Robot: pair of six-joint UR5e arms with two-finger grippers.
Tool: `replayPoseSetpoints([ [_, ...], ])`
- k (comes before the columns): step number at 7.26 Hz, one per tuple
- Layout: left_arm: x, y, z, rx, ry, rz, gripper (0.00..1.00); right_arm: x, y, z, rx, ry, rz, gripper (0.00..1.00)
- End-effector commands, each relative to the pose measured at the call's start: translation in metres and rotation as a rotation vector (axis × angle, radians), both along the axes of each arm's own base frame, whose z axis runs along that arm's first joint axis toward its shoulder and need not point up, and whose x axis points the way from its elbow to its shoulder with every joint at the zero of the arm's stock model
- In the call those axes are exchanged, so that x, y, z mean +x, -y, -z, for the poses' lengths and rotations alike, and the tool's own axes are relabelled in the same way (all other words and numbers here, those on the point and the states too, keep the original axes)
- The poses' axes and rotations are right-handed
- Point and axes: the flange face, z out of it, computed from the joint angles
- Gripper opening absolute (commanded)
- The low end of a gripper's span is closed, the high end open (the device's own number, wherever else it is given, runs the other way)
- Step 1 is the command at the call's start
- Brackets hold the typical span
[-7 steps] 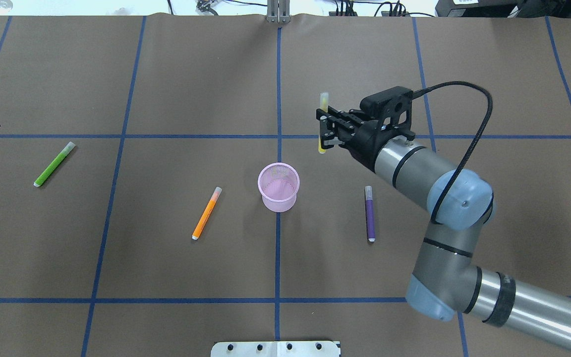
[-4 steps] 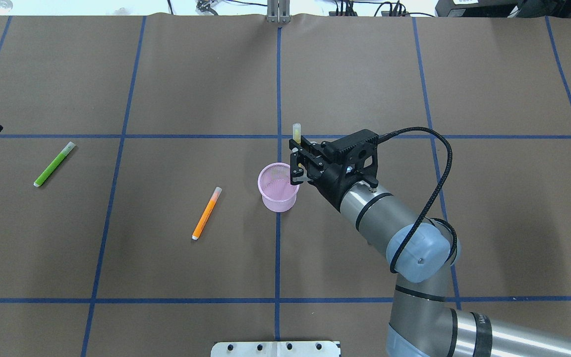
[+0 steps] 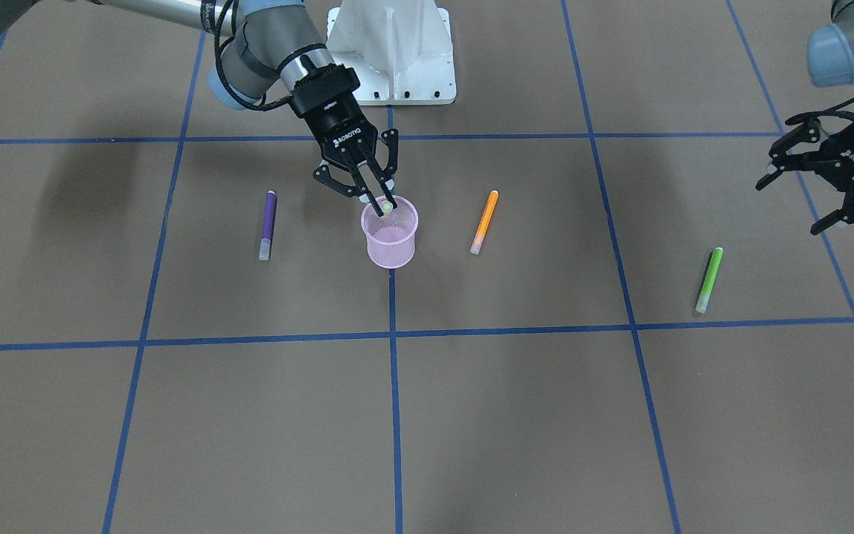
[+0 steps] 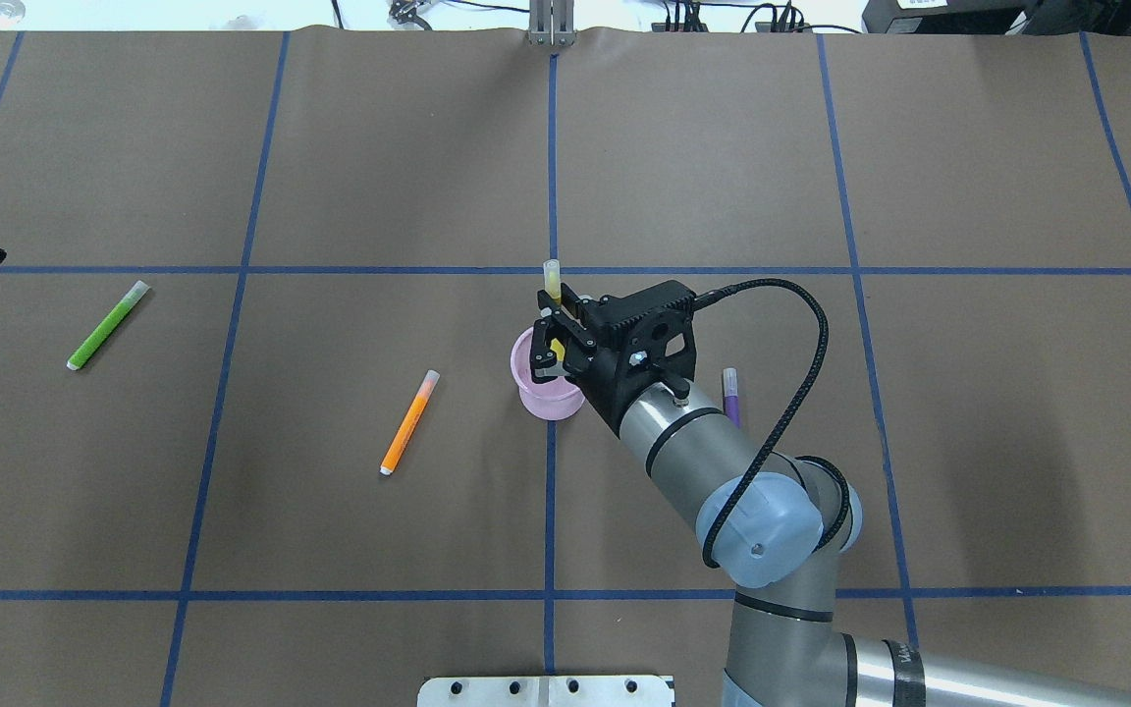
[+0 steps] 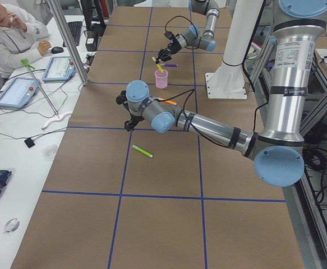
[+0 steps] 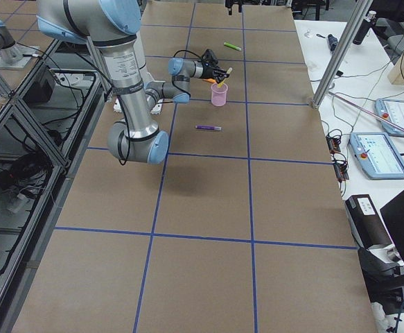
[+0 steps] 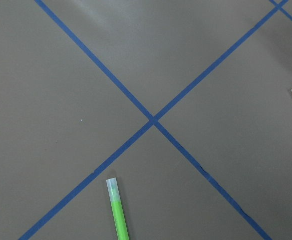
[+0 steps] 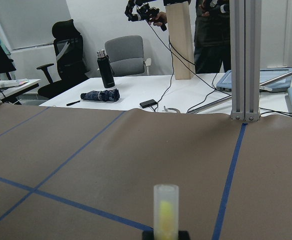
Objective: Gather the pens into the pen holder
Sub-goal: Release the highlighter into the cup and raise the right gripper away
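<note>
Brown paper ruled with blue tape covers the counter. Seen from overhead, the right arm comes up out of the lower right of the frame and reaches toward the middle. It half hides the purple pen, which lies flat just right of centre.

Left of centre, the orange pen lies on a slant, near the pen holder but clear of it. That pink mesh cup stands upright at the centre, on the middle tape line.

The right tool is directly over the cup, pinched tight on the yellow pen. It holds the pen roughly upright, pale cap on top, lower end over the cup's mouth. I cannot tell whether the tip is past the rim.

Off in the left of the frame lies the green pen, well apart from the rest. At the left edge beyond it hangs the left tool, spread wide open with nothing in it.
</note>
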Motion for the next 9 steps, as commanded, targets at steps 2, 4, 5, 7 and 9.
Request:
replayPoseSetpoints([
  [2, 0.008, 0.003, 0.007, -0.071, -0.010, 0.038, 1.00, 0.023, 0.038, 0.008, -0.143, 0.049, 0.054, 0.99],
  [4, 0.049, 0.003, -0.001, -0.191, 0.076, 0.178, 1.00, 0.089, 0.108, 0.010, -0.419, -0.012, 0.141, 0.99],
  [5, 0.092, -0.002, -0.016, -0.222, 0.132, 0.182, 1.00, 0.119, 0.141, -0.006, -0.546, -0.071, 0.173, 0.99],
  [7, 0.134, 0.015, -0.052, -0.218, 0.191, 0.170, 1.00, 0.202, 0.198, -0.045, -0.791, -0.167, 0.245, 1.00],
  [9, 0.147, 0.034, -0.078, -0.219, 0.215, 0.155, 0.94, 0.283, 0.223, -0.092, -0.793, -0.247, 0.359, 1.00],
])
